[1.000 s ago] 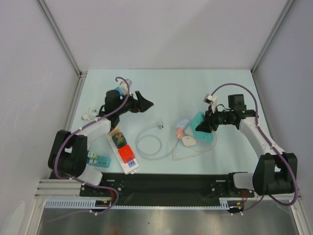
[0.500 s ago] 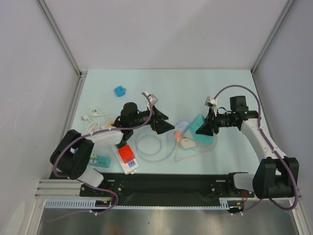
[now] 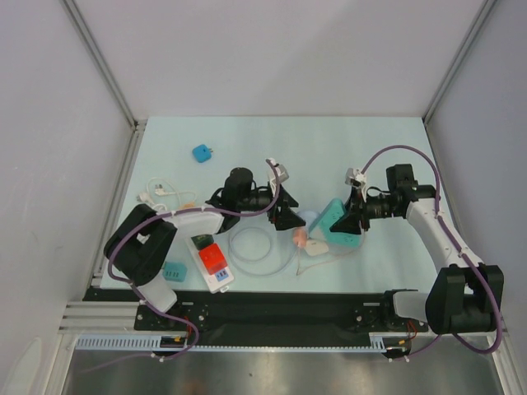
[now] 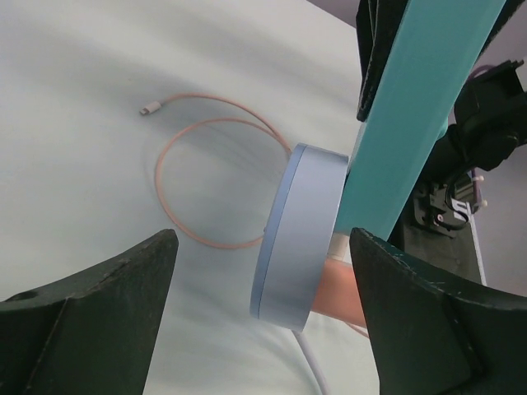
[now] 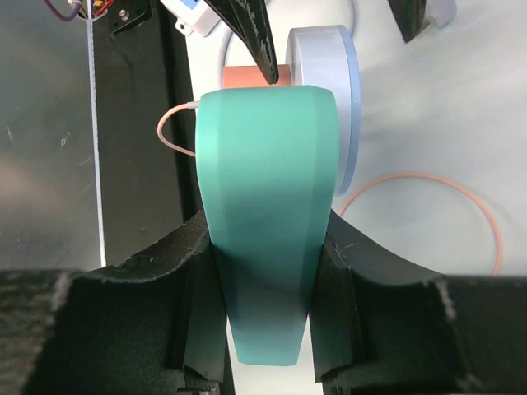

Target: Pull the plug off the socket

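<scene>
left gripper (image 4: pixel 259 247) has swung across to the plug (image 4: pixel 306 226), jaws wide; right gripper's (image 5: pixel 265 247) jaws grip the socket (image 5: pixel 268 156).

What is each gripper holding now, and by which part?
The right gripper is shut on the teal socket, clamping its two sides near the narrower end. The left gripper is open around the pale blue plug and holds nothing.

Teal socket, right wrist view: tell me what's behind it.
A pale blue round plug and a salmon piece poke out behind the teal socket. Where they join it is covered.
</scene>
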`<action>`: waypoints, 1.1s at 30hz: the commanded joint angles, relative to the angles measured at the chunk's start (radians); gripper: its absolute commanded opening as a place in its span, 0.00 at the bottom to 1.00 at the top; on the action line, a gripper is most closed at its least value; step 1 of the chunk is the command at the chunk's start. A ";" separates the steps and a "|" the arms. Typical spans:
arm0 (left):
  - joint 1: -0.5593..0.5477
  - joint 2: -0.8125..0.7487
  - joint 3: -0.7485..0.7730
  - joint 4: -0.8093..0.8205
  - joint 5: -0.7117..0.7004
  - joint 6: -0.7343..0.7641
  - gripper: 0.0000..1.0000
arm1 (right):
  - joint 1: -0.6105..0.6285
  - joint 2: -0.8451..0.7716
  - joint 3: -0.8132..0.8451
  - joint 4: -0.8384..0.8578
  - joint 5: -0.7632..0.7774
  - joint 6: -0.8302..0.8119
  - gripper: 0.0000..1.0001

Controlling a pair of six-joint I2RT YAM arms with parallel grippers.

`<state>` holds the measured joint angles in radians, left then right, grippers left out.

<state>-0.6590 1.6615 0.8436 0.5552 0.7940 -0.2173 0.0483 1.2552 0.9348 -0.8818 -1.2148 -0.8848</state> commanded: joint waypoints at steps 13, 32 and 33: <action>-0.059 0.043 0.112 -0.162 0.114 0.211 0.45 | 0.012 -0.014 0.061 -0.028 -0.101 -0.059 0.00; -0.028 0.050 0.086 -0.218 -0.232 0.124 0.00 | 0.013 -0.053 0.118 -0.209 -0.091 -0.238 0.00; -0.030 0.046 0.081 -0.212 -0.258 0.124 0.00 | 0.013 -0.057 0.118 -0.201 -0.086 -0.230 0.00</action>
<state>-0.7204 1.7000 0.9371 0.3798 0.8001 -0.0753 0.0559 1.2560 0.9928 -0.9977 -1.1740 -1.0840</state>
